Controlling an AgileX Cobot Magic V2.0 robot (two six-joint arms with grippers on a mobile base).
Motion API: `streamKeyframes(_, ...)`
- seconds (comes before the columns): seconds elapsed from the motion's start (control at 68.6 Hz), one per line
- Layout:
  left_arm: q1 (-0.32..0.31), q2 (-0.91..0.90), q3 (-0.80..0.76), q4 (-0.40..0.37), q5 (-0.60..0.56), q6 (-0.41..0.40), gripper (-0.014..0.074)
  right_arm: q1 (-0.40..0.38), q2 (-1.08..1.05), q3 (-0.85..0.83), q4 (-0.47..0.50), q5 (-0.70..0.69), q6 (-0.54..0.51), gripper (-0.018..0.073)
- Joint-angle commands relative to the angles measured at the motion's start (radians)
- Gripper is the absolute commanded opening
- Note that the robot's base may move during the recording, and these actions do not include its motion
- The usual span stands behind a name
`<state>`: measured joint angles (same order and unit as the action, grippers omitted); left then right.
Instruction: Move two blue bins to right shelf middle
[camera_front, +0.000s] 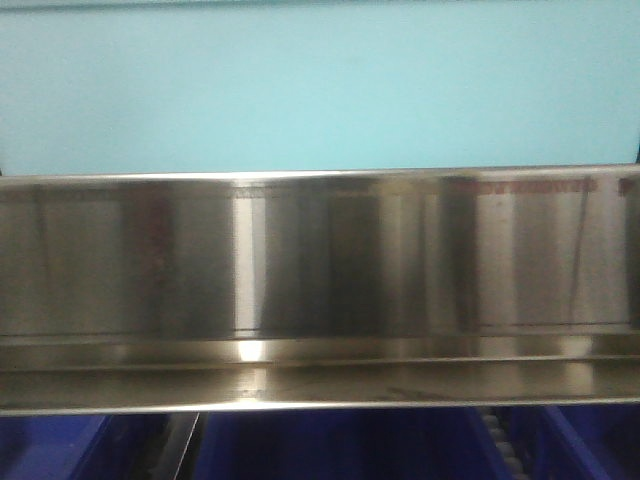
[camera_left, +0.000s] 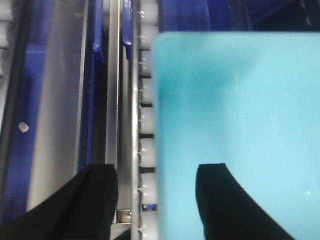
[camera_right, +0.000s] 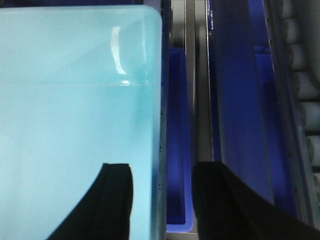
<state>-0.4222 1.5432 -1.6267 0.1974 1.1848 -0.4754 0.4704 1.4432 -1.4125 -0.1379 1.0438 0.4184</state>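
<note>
A pale sky-blue bin (camera_front: 320, 90) fills the top of the front view, its wall just above the wide shiny steel rail of the right shelf middle (camera_front: 320, 260). In the left wrist view my left gripper (camera_left: 157, 175) is open and straddles the left edge of the bin (camera_left: 240, 100), one finger (camera_left: 220, 200) over the pale plastic, the other (camera_left: 95, 200) outside over the rack. In the right wrist view my right gripper (camera_right: 162, 172) is open astride the right edge of the bin (camera_right: 75, 100). Only one pale bin shows.
Dark blue bins (camera_front: 330, 445) stand on the level below the rail. A narrow dark blue bin (camera_right: 177, 125) and a larger one (camera_right: 240, 100) lie right of the pale bin. White rollers (camera_left: 147, 120) run along the rack, and more rollers (camera_right: 305, 75) at the far right.
</note>
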Motion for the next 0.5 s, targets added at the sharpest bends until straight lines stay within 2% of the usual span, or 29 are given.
streamKeyframes(0.0, -0.02, 0.02, 0.002, 0.001, -0.003, -0.008, 0.0283, 0.001, 0.027, -0.009, -0.007, -0.002, 0.001, 0.0202)
streamKeyframes(0.117, -0.02, 0.055, 0.002, 0.002, 0.006, -0.01, 0.0283, 0.001, 0.057, -0.009, -0.007, 0.0, 0.001, 0.0202)
streamKeyframes(0.219, -0.02, 0.087, 0.002, 0.03, 0.026, -0.045, 0.0283, 0.001, 0.084, -0.009, -0.007, 0.002, 0.003, 0.0202)
streamKeyframes(0.481, -0.02, 0.132, 0.005, 0.034, 0.036, -0.048, 0.0283, 0.001, 0.111, -0.009, -0.007, 0.023, 0.003, 0.0202)
